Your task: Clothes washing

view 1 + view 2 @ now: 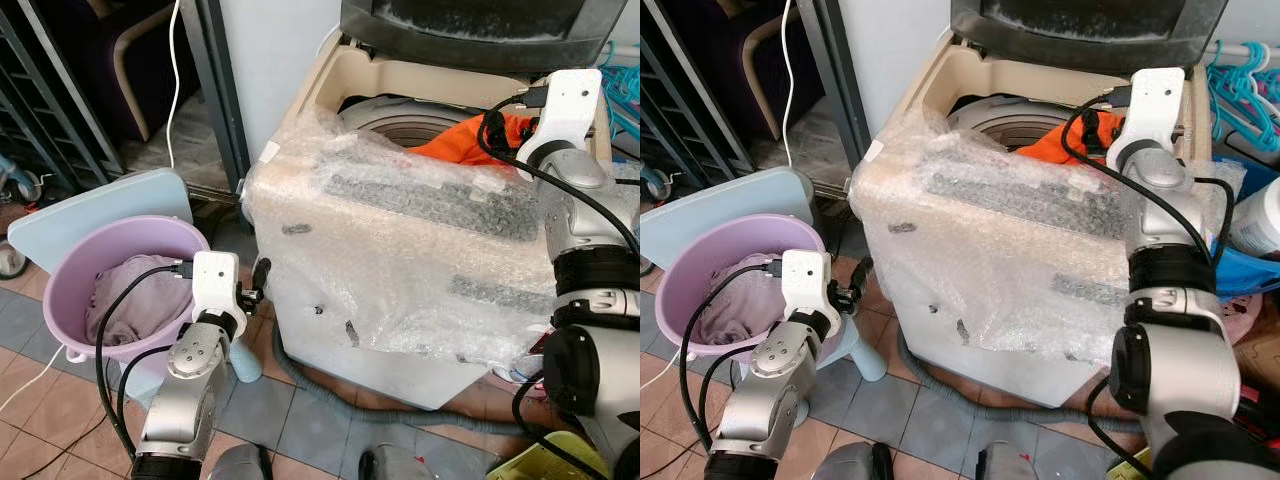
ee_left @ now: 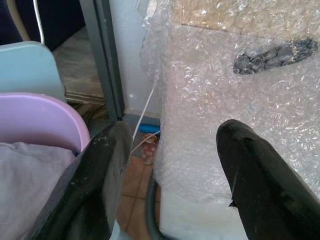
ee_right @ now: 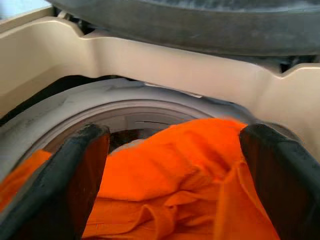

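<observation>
A top-loading washing machine (image 1: pixel 400 250) wrapped in bubble wrap stands with its lid (image 1: pixel 470 30) raised. An orange garment (image 3: pixel 170 185) lies heaped in the drum opening, reaching the rim. My right gripper (image 3: pixel 175 135) hangs open just above it, one finger on each side of the heap. To the left, a purple basin (image 1: pixel 70 270) holds pale lilac-grey clothes (image 1: pixel 130 300). My left gripper (image 2: pixel 172 130) is low in the gap between the basin and the washer's side, open with nothing between its fingers.
The basin rests on a light blue stool (image 1: pixel 100 205). A grey metal post (image 1: pixel 225 90) and a white cable (image 1: pixel 172 80) stand behind it. A grey drain hose (image 1: pixel 330 385) curls on the tiled floor by the washer. Blue hangers (image 1: pixel 1245 80) hang at the right.
</observation>
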Motion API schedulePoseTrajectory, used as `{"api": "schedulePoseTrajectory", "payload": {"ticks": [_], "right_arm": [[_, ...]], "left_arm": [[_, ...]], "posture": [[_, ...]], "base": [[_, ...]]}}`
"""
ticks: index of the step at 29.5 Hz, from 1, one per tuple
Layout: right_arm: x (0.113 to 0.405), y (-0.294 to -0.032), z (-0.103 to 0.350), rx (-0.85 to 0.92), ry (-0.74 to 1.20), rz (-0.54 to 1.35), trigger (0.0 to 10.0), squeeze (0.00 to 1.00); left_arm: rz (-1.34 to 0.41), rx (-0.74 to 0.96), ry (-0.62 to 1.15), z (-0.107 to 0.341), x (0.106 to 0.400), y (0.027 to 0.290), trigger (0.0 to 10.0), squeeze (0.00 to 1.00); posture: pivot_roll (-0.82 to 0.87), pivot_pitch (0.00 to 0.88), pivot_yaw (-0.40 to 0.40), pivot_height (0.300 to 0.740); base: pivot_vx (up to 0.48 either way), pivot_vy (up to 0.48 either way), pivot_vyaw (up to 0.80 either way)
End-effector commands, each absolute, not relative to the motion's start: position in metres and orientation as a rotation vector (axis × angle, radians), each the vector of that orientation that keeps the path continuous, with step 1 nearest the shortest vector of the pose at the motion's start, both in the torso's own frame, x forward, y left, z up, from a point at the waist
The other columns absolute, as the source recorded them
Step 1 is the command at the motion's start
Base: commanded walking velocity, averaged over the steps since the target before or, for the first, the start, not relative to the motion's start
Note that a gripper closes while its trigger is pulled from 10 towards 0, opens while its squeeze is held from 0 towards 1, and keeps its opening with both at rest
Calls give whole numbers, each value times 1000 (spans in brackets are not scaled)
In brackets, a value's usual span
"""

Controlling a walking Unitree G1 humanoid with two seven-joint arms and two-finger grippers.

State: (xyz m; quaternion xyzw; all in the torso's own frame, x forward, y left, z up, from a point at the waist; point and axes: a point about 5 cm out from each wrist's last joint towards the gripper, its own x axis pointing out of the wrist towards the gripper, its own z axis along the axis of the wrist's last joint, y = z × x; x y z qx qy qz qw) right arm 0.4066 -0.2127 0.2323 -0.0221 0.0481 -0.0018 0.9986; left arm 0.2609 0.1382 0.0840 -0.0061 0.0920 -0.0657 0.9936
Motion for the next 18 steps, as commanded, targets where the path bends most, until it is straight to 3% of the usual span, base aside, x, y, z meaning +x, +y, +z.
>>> {"api": "schedulePoseTrajectory", "payload": {"ticks": [1, 8, 11, 14, 18], "right_arm": [[412, -190, 226, 31, 155, 105, 10000, 0], [417, -149, 262, 273, 5, 358, 10000, 0], [412, -159, 287, 225, -179, 378, 10000, 0], [411, -162, 290, 212, -203, 368, 10000, 0], [396, -187, 300, 63, -358, 261, 10000, 0]], "left_arm": [[-116, 1, 193, 84, 257, 143, 10000, 0], [-130, -4, 202, 86, 257, 137, 10000, 0], [-143, -2, 202, 86, 261, 135, 10000, 0], [-146, -1, 202, 85, 262, 134, 10000, 0], [-160, -6, 197, 86, 267, 130, 10000, 0]], "posture": [[40, 88, -2, 740], [25, 89, 6, 740], [-3, 82, 15, 740], [-6, 81, 16, 740], [-33, 69, 24, 740]], "base": [[0, 0, 0], [0, 0, 0], [0, 0, 0], [0, 0, 0], [0, 0, 0]]}}
